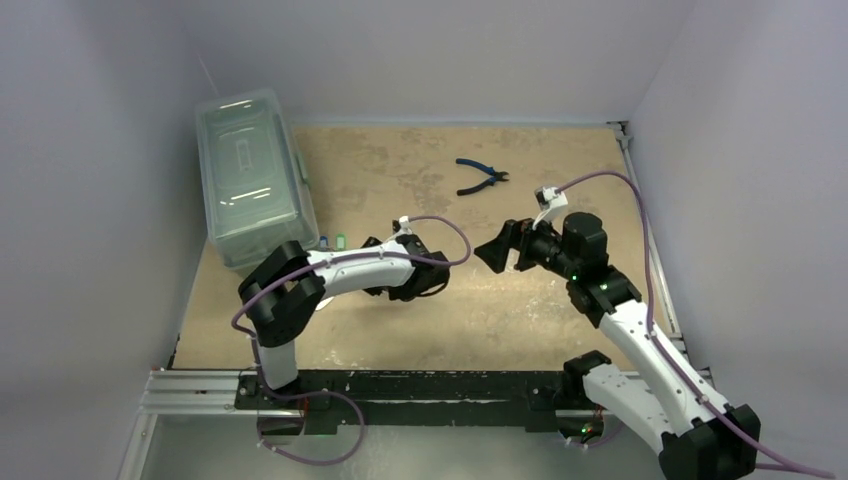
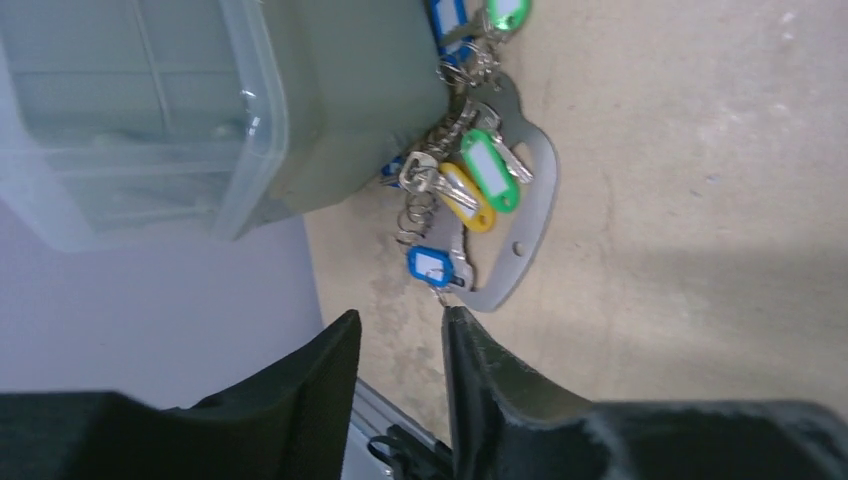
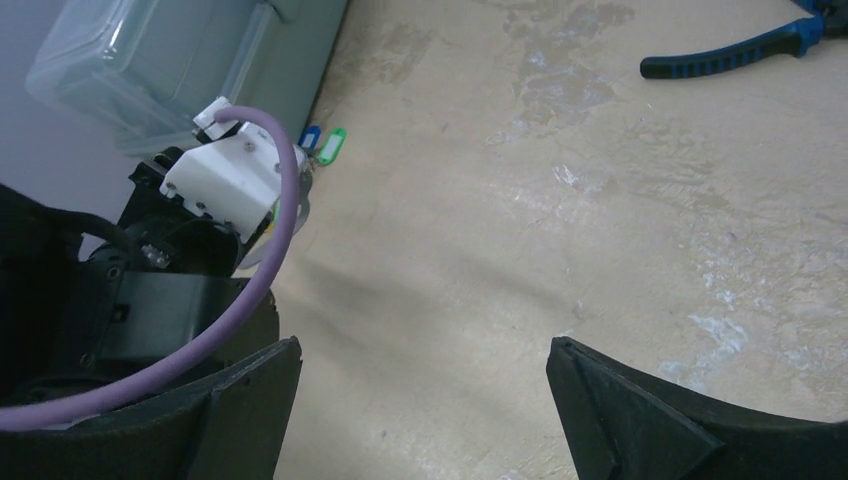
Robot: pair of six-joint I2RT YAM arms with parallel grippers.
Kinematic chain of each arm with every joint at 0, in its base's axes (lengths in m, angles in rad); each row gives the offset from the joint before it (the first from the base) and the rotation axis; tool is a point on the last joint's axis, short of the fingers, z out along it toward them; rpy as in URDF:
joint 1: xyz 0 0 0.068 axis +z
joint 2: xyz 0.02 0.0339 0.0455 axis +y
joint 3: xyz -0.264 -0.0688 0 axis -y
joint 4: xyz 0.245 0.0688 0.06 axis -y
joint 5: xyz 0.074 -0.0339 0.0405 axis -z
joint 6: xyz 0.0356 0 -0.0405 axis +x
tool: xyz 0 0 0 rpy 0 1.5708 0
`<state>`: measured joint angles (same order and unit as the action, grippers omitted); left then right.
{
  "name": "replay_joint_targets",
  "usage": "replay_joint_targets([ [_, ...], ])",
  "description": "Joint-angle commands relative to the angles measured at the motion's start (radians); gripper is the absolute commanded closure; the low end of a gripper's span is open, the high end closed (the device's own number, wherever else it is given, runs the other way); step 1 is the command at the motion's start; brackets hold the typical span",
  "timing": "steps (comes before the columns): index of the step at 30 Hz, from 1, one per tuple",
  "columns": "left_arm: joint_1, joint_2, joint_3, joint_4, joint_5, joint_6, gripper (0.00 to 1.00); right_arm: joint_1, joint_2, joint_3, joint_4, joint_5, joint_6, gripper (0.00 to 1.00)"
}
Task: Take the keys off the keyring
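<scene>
The keyring (image 2: 532,210), a pale grey oval loop, lies flat on the table against the clear box. Across it lies a bunch of keys on small rings, with a green tag (image 2: 490,170), a yellow tag (image 2: 467,197) and a blue tag (image 2: 430,265). Two more tags, blue and green (image 2: 507,12), lie at the far end. My left gripper (image 2: 400,325) hovers just short of the loop's near end, jaws partly apart and nothing between them. Both fingertips are still well above the small ring under the blue tag. My right gripper (image 1: 497,250) hangs wide open and empty over bare table at mid-table.
A clear lidded box (image 1: 253,175) stands at the back left, close beside the keys. Blue-handled pliers (image 1: 482,177) lie at the back centre. The left arm's wrist (image 3: 235,175) fills the left of the right wrist view. Side walls close the table in.
</scene>
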<state>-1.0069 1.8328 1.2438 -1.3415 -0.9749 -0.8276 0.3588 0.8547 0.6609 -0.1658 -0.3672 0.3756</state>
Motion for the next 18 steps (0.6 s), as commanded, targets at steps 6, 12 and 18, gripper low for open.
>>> replay_joint_targets([
  [6, 0.136, 0.073, 0.038, -0.093, -0.113, -0.094, 1.0, -0.001, -0.076, 0.024, -0.049, 0.122, 0.085, 0.01],
  [12, 0.222, 0.224, 0.019, -0.094, -0.124, -0.124, 1.0, -0.001, -0.087, 0.059, -0.036, 0.117, 0.096, 0.01],
  [18, 0.321, 0.216, -0.051, 0.019, -0.106, -0.054, 1.0, -0.001, -0.059, 0.102, -0.042, 0.094, 0.075, 0.01],
])
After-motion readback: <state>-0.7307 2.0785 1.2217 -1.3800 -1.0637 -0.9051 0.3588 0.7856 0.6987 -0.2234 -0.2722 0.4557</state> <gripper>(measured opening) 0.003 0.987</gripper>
